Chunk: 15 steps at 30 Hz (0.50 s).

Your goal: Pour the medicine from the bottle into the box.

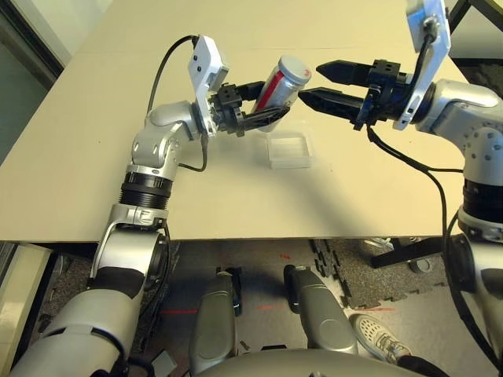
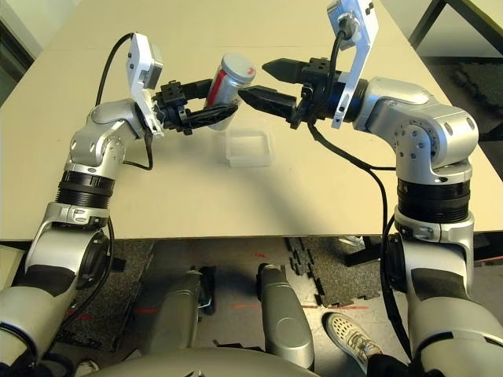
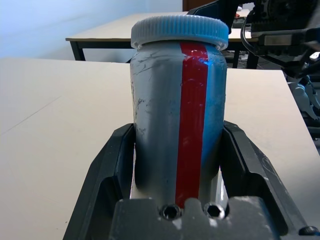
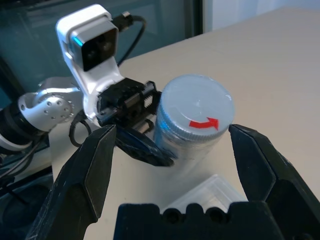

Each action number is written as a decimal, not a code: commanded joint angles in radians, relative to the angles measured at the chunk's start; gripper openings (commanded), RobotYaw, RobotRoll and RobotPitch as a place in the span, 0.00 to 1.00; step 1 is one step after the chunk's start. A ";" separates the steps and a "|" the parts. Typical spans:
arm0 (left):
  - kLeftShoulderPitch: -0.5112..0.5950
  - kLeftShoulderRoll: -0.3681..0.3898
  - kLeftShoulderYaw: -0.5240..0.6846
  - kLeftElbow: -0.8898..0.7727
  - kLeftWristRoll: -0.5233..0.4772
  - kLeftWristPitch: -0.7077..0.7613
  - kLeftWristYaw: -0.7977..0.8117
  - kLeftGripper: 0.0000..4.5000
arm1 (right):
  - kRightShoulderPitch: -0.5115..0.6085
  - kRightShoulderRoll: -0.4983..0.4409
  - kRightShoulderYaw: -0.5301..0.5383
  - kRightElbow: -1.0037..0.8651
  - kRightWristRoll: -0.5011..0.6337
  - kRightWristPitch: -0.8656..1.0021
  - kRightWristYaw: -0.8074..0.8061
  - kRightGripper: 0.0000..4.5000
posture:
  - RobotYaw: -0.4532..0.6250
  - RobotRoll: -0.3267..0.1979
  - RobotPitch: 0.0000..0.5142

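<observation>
My left gripper (image 1: 259, 100) is shut on the silvery-grey bottle (image 1: 278, 85), holding it tilted in the air with its round grey cap (image 1: 296, 71) on and facing my right gripper (image 1: 318, 84). That right gripper is open, its two fingertips (image 4: 107, 142) just short of either side of the cap (image 4: 197, 109). The clear plastic box (image 1: 288, 150) lies on the table below the bottle. The bottle's red stripe (image 3: 192, 115) faces the left wrist camera. The pill is hidden.
The beige table (image 1: 118, 173) has free room around the box. More tables (image 3: 100, 35) stand in the background. A black cable (image 1: 409, 161) hangs from my right arm over the table's right side.
</observation>
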 commanded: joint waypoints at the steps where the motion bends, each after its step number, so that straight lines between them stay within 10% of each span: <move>1: 0.006 -0.009 -0.001 -0.012 0.001 -0.009 -0.001 0.60 | 0.010 0.010 0.003 -0.024 0.013 0.003 -0.012 1.00 | 0.25 0.62 0.33; 15: 0.031 -0.028 -0.006 -0.064 -0.011 0.016 -0.002 0.60 | -0.069 0.124 0.030 0.096 -0.087 -0.118 -0.093 1.00 | 0.26 0.62 0.34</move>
